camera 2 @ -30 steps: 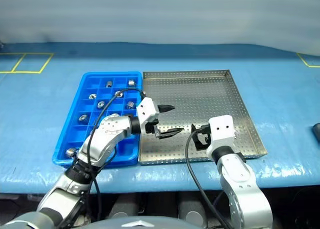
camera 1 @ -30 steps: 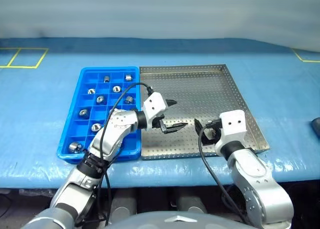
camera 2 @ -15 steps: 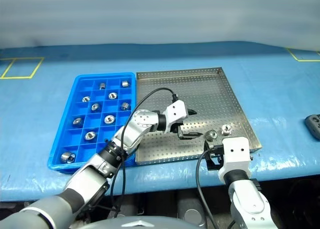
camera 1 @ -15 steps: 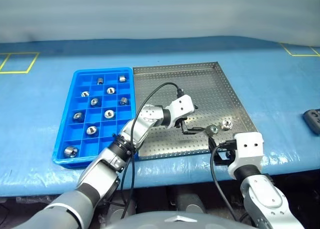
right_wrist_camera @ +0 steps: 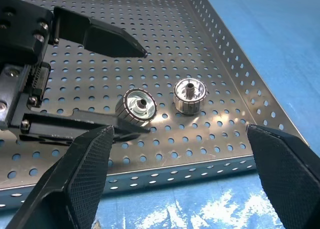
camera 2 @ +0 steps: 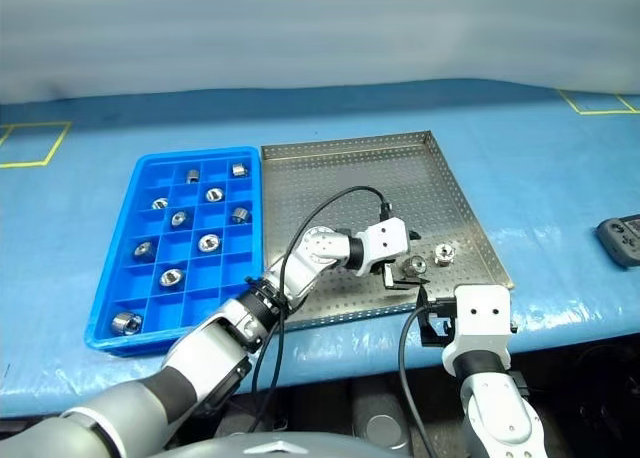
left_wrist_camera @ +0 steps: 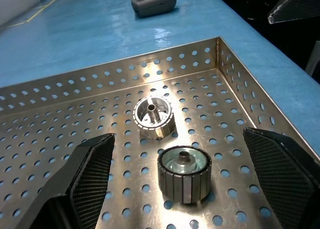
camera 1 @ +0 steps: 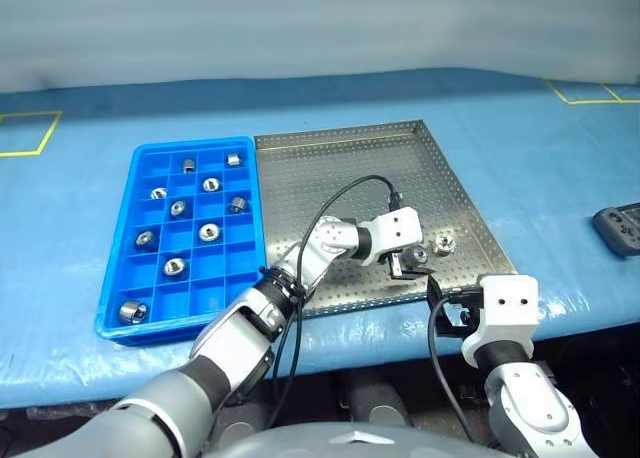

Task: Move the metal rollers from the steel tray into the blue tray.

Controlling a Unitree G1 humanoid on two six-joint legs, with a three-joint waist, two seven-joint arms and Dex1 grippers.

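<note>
Metal rollers: one lies between the left tool's released fingers, its neighbour just beyond.

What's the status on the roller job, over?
Both claws open: left claw straddling near roller, right claw back. Two rollers left in steel tray. Nothing blocking.

Two rollers (shiny) in steel tray.

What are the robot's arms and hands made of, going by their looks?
Both arms are smooth silver-grey shells with black rings at the joints. A white boxy block sits at each wrist, and a thin black cable loops loosely to it. The left hand and right hand each end in two black fingers with a fine woven, carbon-like texture, broad at the base and tapering to points.
</note>
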